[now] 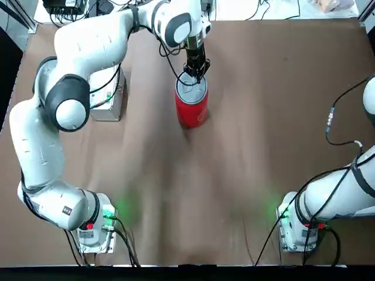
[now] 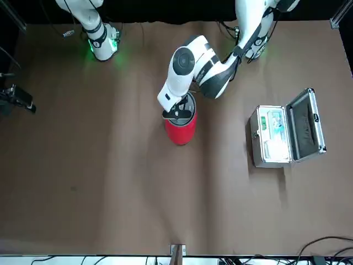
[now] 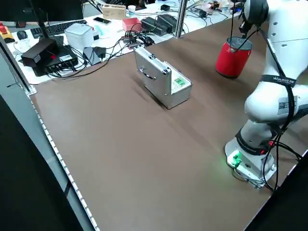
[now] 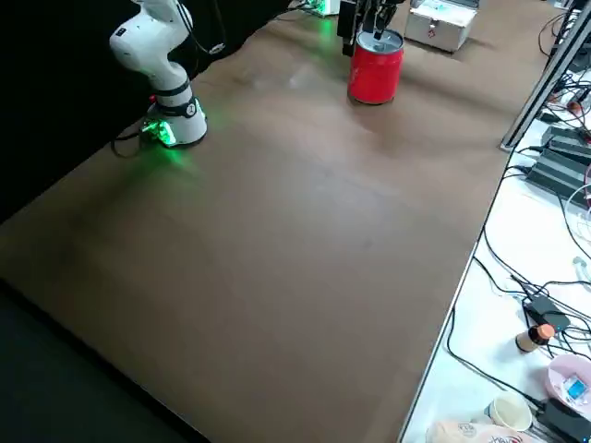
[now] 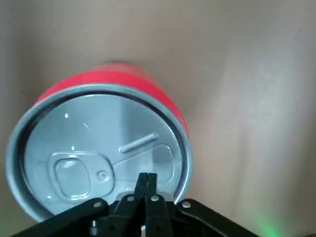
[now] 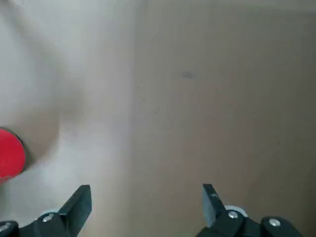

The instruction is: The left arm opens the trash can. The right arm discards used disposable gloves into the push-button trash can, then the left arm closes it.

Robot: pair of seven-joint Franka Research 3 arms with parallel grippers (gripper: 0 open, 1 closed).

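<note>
The red trash can (image 1: 191,108) stands upright at mid-table, toward the far side. Its round silver lid (image 5: 98,158) sits flat inside the rim. My left gripper (image 1: 196,71) points straight down over the lid, fingers shut together with nothing between them. In the left wrist view the left gripper (image 5: 146,180) has its tips at the lid's edge zone. Off to the robot's right, my right gripper (image 6: 145,195) hangs open and empty above bare table; the can's red side (image 6: 10,155) shows at that view's edge. The used disposable gloves are out of view.
A silver rectangular case (image 1: 108,96) with its hinged lid up (image 2: 281,135) stands on the robot's left of the can, under the left arm. Cables, a keyboard and boxes (image 3: 86,33) lie beyond the table's far edge.
</note>
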